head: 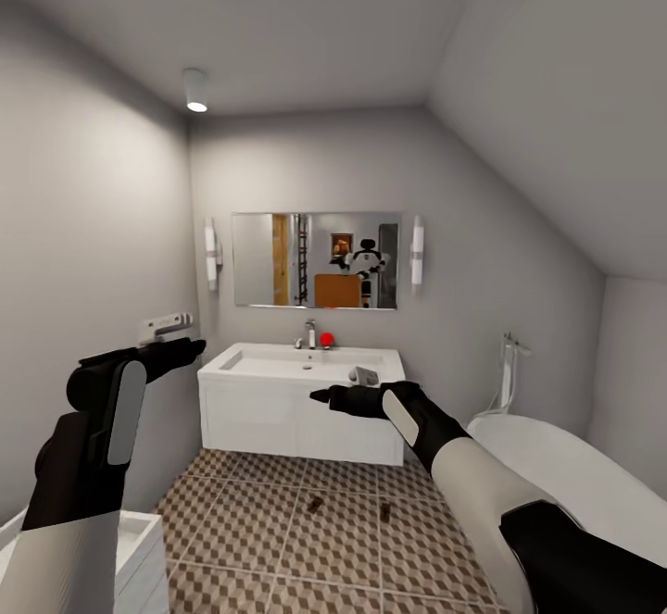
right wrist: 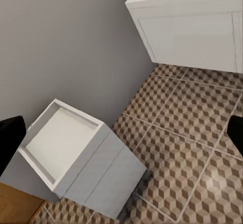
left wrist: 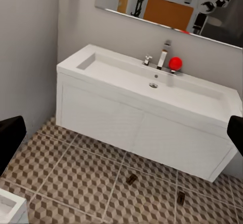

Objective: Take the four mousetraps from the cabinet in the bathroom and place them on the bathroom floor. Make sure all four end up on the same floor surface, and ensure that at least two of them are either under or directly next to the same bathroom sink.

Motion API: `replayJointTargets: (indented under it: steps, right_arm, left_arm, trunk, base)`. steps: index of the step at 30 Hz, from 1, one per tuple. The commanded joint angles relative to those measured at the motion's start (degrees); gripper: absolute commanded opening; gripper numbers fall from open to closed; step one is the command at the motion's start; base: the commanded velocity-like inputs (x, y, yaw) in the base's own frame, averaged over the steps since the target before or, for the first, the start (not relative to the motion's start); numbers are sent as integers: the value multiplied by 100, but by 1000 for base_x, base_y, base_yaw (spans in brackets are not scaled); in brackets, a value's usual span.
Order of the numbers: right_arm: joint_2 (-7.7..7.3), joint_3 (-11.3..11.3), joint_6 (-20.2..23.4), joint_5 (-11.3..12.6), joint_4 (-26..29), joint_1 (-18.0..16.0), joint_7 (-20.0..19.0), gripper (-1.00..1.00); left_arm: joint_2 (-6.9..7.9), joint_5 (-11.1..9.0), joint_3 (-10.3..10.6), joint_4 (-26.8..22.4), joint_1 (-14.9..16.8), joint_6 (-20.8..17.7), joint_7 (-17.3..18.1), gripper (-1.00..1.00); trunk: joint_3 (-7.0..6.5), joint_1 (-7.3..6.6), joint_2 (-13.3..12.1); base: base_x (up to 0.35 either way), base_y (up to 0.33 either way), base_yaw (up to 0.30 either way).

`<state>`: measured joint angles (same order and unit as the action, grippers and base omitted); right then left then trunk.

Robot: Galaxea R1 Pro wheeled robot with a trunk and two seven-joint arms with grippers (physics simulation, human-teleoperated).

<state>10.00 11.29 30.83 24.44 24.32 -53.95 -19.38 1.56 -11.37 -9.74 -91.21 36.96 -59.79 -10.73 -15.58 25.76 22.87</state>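
Two mousetraps, small dark boards, lie on the patterned bathroom floor in front of the white sink: one at the left, the other to its right. The left wrist view has them too, just out from the sink's front. My left gripper is held up beside the left wall, open and empty. Over the sink's right front corner, my right gripper is also open and empty. An orange-brown cabinet shows as a reflection in the mirror.
A second white basin-topped unit stands low at my left against the wall. A white bathtub fills the right side. On the sink sit a tap and a red ball.
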Motion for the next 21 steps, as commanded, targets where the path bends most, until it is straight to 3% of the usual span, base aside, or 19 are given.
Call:
replayJointTargets:
  steps: [1, 14, 21]
  right_arm:
    - [0, 6, 19, 3, 2, 0, -8, 100]
    - [0, 5, 12, 0, 2, 6, -9, 100]
    - [0, 5, 11, 1, 2, 7, -9, 100]
  left_arm:
    - [2, -59, -1, -3, 2, -21, -52, 100]
    - [-4, -59, 5, -2, 1, -21, -52, 100]
    - [-9, -53, 8, -2, 1, -21, -52, 100]
  trunk:
    - [3, 2, 5]
    - [2, 2, 5]
    - [1, 2, 5]
  base:
    - [-8, -1, 285]
    - [-4, 0, 273]
    - [-1, 0, 107]
